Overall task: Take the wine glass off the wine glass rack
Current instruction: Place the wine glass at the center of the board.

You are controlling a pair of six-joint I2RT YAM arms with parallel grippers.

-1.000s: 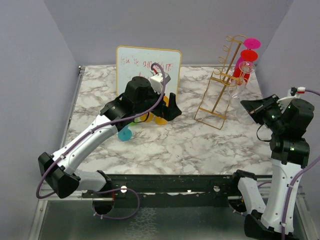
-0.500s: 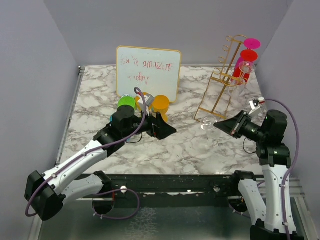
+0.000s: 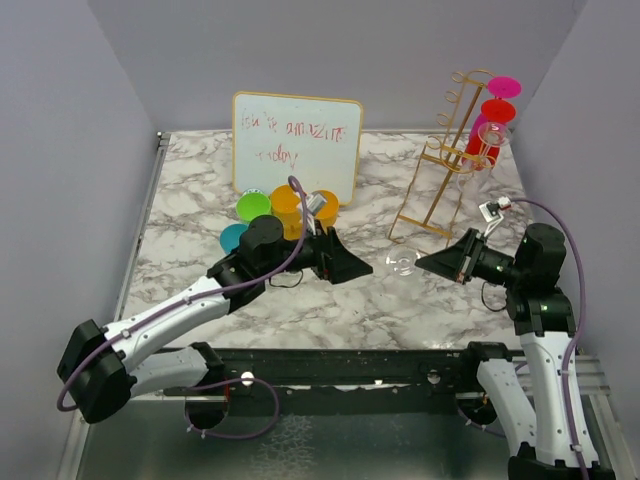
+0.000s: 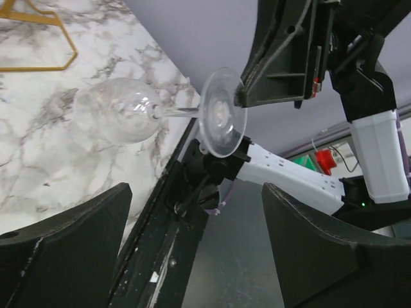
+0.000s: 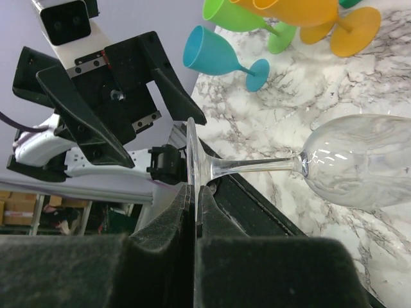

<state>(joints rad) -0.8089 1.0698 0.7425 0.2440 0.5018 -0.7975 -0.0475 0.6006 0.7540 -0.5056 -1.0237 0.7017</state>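
Observation:
The gold wire wine glass rack (image 3: 437,175) stands at the back right, with pink and red glasses (image 3: 492,108) hanging near its top. My right gripper (image 3: 422,263) is shut on the foot rim of a clear wine glass (image 3: 402,264), held upside down above the table in front of the rack. In the right wrist view my gripper (image 5: 194,200) pinches the foot, and the stem and bowl (image 5: 359,160) point right. My left gripper (image 3: 352,268) is open and empty, just left of the glass. In the left wrist view the glass (image 4: 119,110) lies ahead of my open gripper (image 4: 199,256).
A whiteboard (image 3: 297,140) stands at the back. Green, orange and teal plastic glasses (image 3: 272,210) sit in front of it, behind my left arm; they show in the right wrist view too (image 5: 215,54). The rack's base (image 4: 38,38) shows in the left wrist view.
My right arm has carried the clear glass left and forward, away from the rack. My left arm has drawn back from the coloured glasses and swung right toward the glass, jaws open.

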